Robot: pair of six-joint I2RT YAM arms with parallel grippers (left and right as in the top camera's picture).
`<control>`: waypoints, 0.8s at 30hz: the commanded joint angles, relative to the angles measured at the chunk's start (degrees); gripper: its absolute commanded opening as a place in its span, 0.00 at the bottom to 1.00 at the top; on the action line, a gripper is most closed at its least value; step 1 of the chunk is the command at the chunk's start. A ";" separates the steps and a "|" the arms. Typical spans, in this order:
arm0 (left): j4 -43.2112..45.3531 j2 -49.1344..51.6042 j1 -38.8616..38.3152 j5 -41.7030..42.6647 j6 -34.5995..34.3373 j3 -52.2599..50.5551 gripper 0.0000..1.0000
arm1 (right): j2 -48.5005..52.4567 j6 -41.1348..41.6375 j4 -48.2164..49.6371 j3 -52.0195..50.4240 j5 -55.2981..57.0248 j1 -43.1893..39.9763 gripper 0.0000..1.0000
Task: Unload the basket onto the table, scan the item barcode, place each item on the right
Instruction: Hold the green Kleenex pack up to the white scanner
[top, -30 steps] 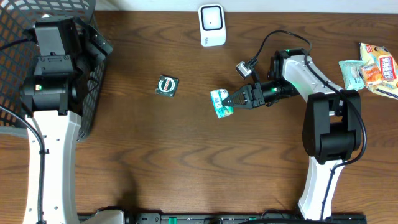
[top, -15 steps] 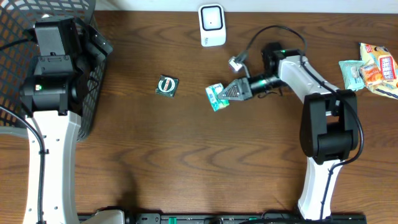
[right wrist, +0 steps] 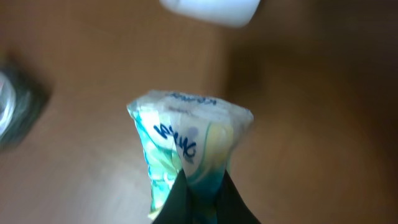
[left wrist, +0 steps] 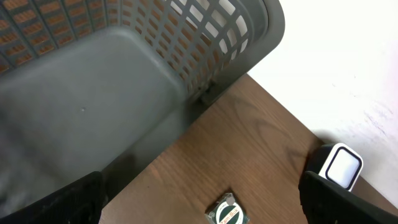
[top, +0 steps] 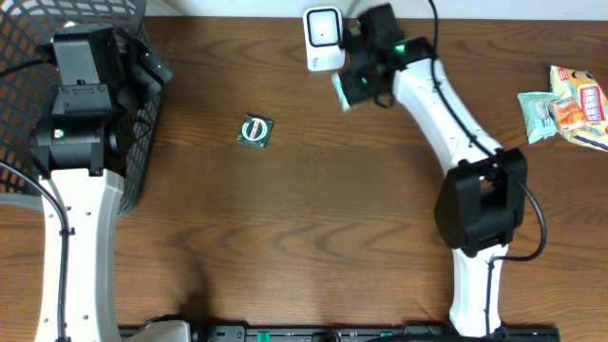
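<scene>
So the left gripper [left wrist: 200,194] is parked by the basket [top: 28,57] with its jaws spread wide, nothing held. Further right, the teal pouch [right wrist: 186,143] is pinched tight in the jaws of the right gripper [right wrist: 198,196] and held just beside the white scanner [top: 323,38], presumably so its barcode gets read.

Wooden table [top: 285,237], white scanner [top: 323,38], green packet [top: 255,130], snack bags [top: 568,106], basket [top: 19,66]

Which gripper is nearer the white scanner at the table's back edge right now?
Right. The right gripper, shut on the green packet, is just right of the scanner; the left gripper, open, hangs by the basket, far to the scanner's left.
</scene>
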 commanded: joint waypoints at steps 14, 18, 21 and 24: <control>-0.20 -0.33 0.24 -0.13 -0.68 0.11 0.98 | 8.22 -41.48 42.07 1.57 24.74 4.44 0.01; -0.20 -0.31 0.24 -0.13 -0.68 0.11 0.98 | 12.50 -55.30 48.04 1.57 24.83 4.44 0.01; -0.20 -0.31 0.24 -0.13 -0.68 0.11 0.98 | 14.05 -57.66 49.83 1.57 25.00 4.44 0.01; -0.20 -0.31 0.24 -0.13 -0.68 0.11 0.98 | 14.29 -57.64 50.38 1.57 24.92 4.44 0.01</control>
